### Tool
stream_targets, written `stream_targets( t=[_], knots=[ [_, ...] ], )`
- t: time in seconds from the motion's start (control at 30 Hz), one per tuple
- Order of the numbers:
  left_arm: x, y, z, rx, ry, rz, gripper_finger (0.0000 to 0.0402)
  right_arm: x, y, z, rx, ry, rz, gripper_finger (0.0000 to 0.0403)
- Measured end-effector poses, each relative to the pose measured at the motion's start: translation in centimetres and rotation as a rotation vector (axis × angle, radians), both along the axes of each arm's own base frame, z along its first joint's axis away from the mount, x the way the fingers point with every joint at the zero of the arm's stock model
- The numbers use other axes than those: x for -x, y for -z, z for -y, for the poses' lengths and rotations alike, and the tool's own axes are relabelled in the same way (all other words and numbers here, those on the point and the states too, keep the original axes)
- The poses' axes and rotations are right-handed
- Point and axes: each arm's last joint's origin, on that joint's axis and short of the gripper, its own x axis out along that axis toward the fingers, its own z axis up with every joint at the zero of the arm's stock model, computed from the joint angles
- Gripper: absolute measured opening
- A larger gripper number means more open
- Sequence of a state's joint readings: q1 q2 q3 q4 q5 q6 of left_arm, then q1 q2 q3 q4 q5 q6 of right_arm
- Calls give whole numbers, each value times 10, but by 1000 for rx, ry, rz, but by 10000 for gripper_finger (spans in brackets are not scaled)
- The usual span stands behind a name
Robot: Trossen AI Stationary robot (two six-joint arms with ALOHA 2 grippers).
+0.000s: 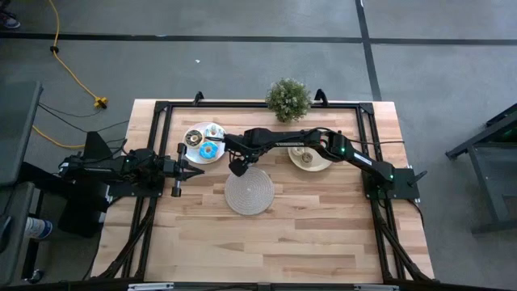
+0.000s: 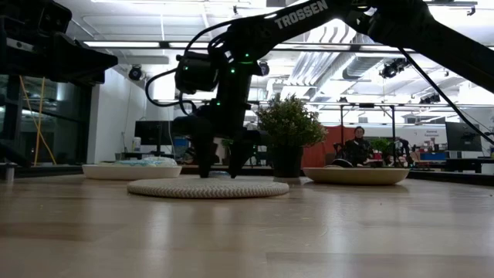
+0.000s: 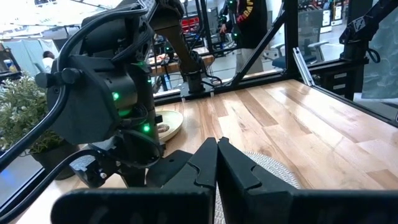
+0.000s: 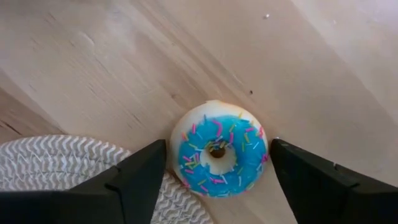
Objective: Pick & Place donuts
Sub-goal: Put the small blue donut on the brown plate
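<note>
Seen lying flat on the bare wood of the table (image 4: pixel 93 56) was one blue-iced donut (image 4: pixel 219 149) with coloured sprinkles and a pale rim, just beside the edge of the round woven mat (image 4: pixel 56 171), touching it or nearly so. Straddled from above by the right gripper (image 4: pixel 217 171), fingers spread wide on either side of the donut, one finger (image 4: pixel 140 180) over the mat's edge and the other (image 4: pixel 311 180) over the wood; not pinching it, with a gap visible on both sides. Reached across from the right side of the table toward the middle, this right gripper (image 1: pixel 238 168), pointing down at the far edge of the mat (image 1: pixel 249 192). Further out, to the left of the mat, a white plate (image 1: pixel 203 143) carrying more donuts (image 1: pixel 209 149), one of them blue; to the right, a cream-yellow plate (image 1: pixel 309 156) also with small donuts, colours hard to tell. Behind, at the far edge of the table, a small potted plant (image 1: pixel 288 99). Waited well above the left side of the table, near the white plate, the left gripper (image 1: pixel 196 170), fingers (image 3: pixel 205 171) pressed together on nothing.
</note>
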State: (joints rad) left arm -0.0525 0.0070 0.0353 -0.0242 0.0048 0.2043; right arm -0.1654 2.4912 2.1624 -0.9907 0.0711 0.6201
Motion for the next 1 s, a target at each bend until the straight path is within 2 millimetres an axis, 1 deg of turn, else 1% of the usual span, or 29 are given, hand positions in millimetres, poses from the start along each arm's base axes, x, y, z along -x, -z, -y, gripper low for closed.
stream_targets(
  t=[0.23,0.47,0.7,1.0],
  knots=[
    [0,0,0,0,0,0,0,0,0,0,1,-6,-4,241],
    [0,0,0,0,1,0,0,0,0,1,13,-45,-2,208],
    [0,0,0,0,5,0,0,-4,-10,0,5,-94,30,197],
    [0,0,0,0,5,0,0,-6,-38,1,21,-135,45,197]
  ],
)
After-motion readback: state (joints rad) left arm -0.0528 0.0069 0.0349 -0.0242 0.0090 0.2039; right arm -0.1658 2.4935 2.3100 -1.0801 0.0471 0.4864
